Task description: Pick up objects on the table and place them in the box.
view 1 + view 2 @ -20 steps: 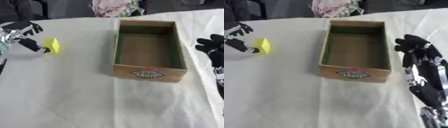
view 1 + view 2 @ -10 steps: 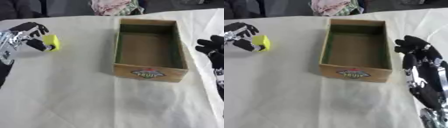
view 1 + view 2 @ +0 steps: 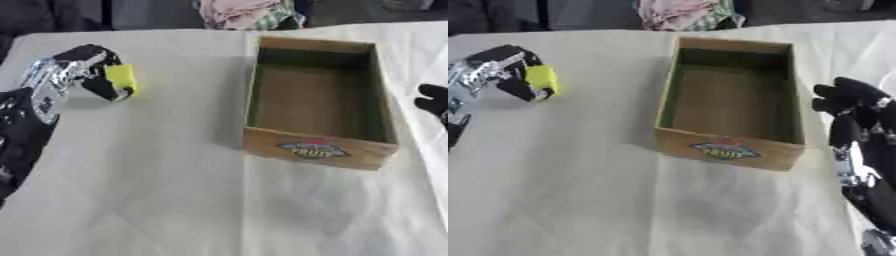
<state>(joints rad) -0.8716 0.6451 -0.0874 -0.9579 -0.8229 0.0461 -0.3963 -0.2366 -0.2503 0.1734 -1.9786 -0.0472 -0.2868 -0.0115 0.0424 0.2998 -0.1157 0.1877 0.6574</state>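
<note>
The yellow block (image 3: 122, 77) sat near the table's (image 3: 175, 190) left edge, pinched in the left hand (image 3: 83, 70). It should lift straight up, then cross over the empty box (image 3: 317, 102).

So there's a small yellow block (image 3: 121, 77) pinched in my left hand (image 3: 80, 70), over the table's left side. The box (image 3: 316, 100) is an open wooden crate, nothing visible inside, greenish inner walls, a fruit label on its near end, sitting right of centre.
</note>
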